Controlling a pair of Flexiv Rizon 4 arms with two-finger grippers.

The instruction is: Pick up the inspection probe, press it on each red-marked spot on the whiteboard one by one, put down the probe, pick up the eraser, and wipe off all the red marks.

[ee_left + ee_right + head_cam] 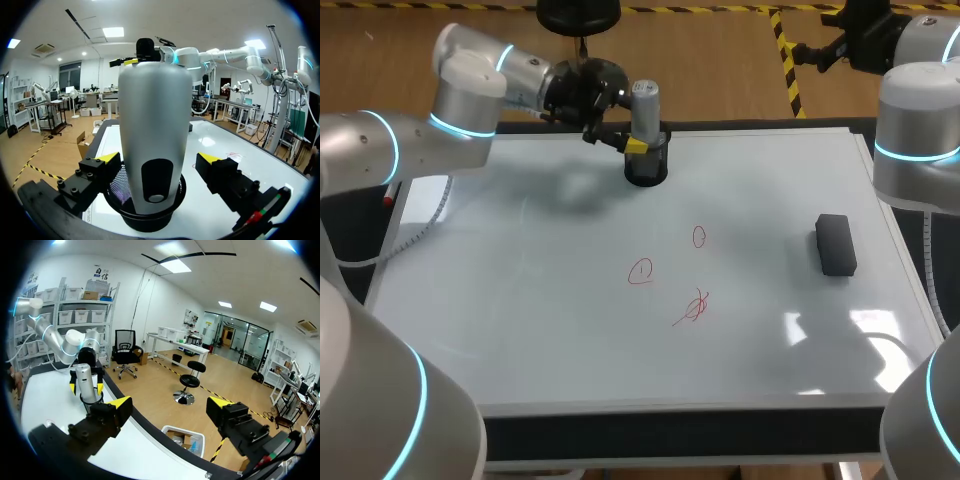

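Observation:
The grey inspection probe [645, 104] stands upright in a black cup holder [646, 168] at the far edge of the whiteboard [520, 300]. My left gripper [641, 142] is open around the probe [150, 130]; its yellow-tipped fingers [106, 159] flank it just above the holder [145, 220], with small gaps on both sides. Three red marks lie mid-board: a circle [640, 271], a smaller circle [699, 236] and a scribble [694, 307]. The dark eraser [835, 244] lies at the right. My right gripper [170, 402] is open and empty, raised beyond the board's far right corner, looking toward the probe [85, 382].
My right arm [917, 130] stands over the board's right edge near the eraser. The left arm [470, 110] crosses the far left corner.

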